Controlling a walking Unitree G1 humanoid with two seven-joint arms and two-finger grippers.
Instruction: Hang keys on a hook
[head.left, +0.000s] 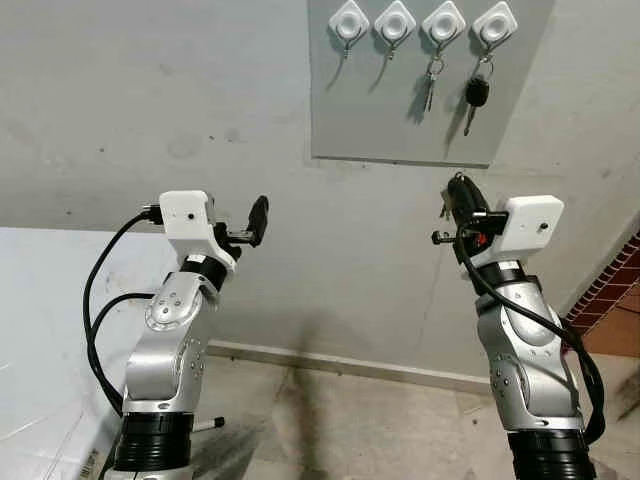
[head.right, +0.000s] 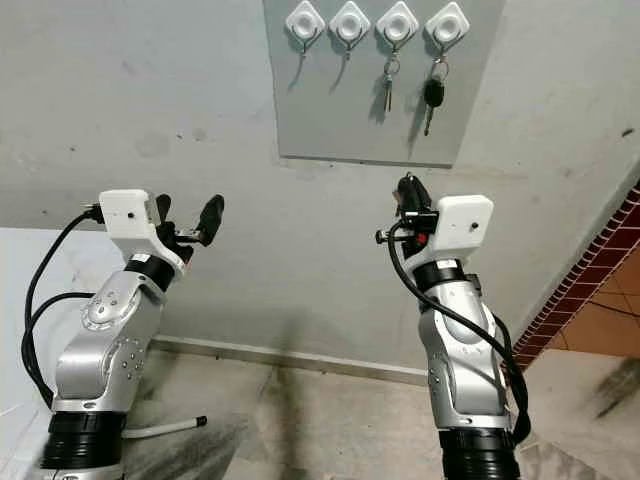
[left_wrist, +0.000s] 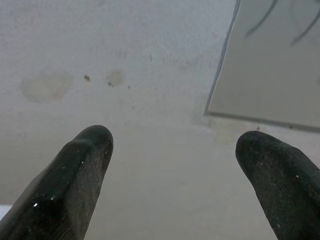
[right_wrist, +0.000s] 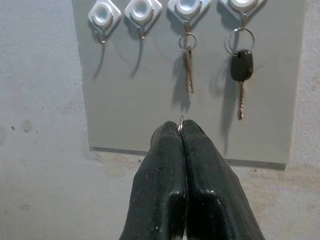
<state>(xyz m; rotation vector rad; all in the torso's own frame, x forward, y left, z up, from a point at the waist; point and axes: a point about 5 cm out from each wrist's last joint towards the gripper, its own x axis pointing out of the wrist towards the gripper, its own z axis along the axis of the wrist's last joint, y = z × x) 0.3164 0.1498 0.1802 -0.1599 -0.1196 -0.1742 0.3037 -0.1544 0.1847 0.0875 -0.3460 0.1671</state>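
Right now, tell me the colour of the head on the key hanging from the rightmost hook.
Black head, clearest in the right wrist view.

Lighting even and moderately bright. Soft shadows fall down-left from the hooks (right_wrist: 141, 11) and hanging keys (right_wrist: 241, 70) onto the grey panel (head.left: 380, 110). Head views sharp; wrist views slightly soft, near fingers (left_wrist: 70, 175) blurred. No glare.

Four hooks (head.right: 375, 22) (two bearing keys (head.right: 411, 92)) above both raised arms.
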